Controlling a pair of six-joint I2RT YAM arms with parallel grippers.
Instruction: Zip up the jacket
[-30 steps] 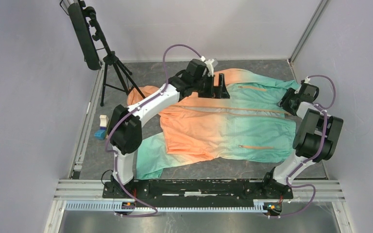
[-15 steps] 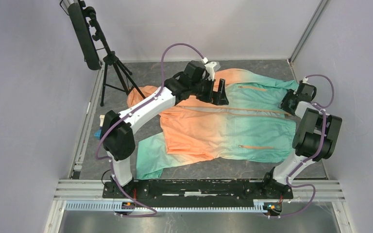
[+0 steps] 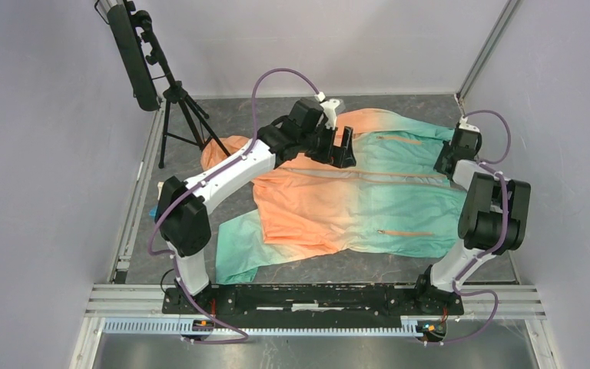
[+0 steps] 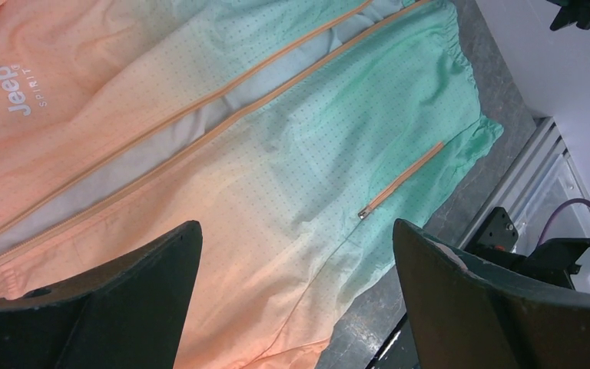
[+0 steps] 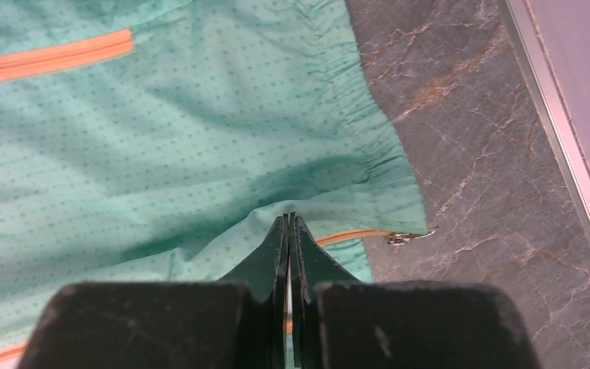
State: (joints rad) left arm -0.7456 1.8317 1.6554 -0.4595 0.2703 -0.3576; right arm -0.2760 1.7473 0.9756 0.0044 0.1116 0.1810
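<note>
The jacket (image 3: pixel 353 201) lies flat on the dark table, orange on the left and fading to mint green on the right. Its long front zipper (image 3: pixel 369 175) stands open, showing pale lining (image 4: pixel 161 146). My left gripper (image 3: pixel 344 146) hovers above the upper chest, wide open and holding nothing (image 4: pixel 296 231). A pocket zip (image 4: pixel 399 181) shows below it. My right gripper (image 3: pixel 445 161) is at the green hem, its fingers pressed together on a raised fold of fabric (image 5: pixel 288 217). The metal zipper slider (image 5: pixel 401 238) lies just right of the fingertips, on the table.
A black light bar on a tripod (image 3: pixel 170 92) stands at the back left. Small blue and white objects (image 3: pixel 160 201) sit by the left rail. A metal frame rail (image 5: pixel 557 131) and walls close in on the right side, near the hem.
My right gripper has gone from half open to shut at the hem. The left gripper drifted slightly left, still open.
</note>
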